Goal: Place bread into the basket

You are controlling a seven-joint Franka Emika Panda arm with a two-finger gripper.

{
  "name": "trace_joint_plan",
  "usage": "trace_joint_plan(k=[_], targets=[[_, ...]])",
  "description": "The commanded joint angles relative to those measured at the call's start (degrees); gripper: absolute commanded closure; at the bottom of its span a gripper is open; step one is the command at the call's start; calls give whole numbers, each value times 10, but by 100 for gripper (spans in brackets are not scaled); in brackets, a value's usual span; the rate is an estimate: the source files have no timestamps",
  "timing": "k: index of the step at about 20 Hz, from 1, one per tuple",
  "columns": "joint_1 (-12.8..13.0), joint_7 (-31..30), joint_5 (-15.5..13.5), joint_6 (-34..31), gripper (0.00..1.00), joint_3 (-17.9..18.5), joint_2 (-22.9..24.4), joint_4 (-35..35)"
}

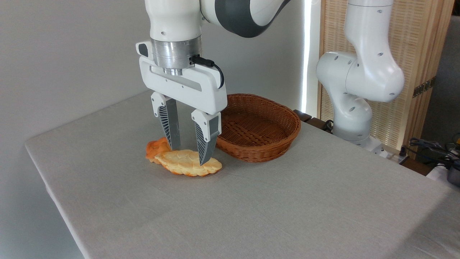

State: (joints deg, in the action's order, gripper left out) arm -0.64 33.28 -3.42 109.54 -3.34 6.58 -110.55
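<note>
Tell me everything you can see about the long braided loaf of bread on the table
The long, flat oval loaf is pale golden with a lumpy braided top and orange-brown edges. It lies flat on the grey cloth-covered table, just left of the brown woven wicker basket, not in it. A small orange bun sits against its left end. The white tool is open; whether its fingertips are in actual contact with the loaf is unclear.

The bread (188,163) is lying flat on the surface (287,201), a long pale golden oval with a lumpy braided top and orange-brown edges, its length running left to right. The basket (278,144) is sitting upright just to its right, near but not touching: an oval of brown woven wicker with low sloping sides, showing nothing inside.
</note>
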Motion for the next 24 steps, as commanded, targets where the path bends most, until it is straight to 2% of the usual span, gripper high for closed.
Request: trace_joint_plan(k=[1,19,24], targets=[[-4,-1,-4,-8,0,-6,-5,10],[-4,-2,-5,-4,0,-6,-10,10],[-3,0,-4,-3,0,-25,-24,10]])
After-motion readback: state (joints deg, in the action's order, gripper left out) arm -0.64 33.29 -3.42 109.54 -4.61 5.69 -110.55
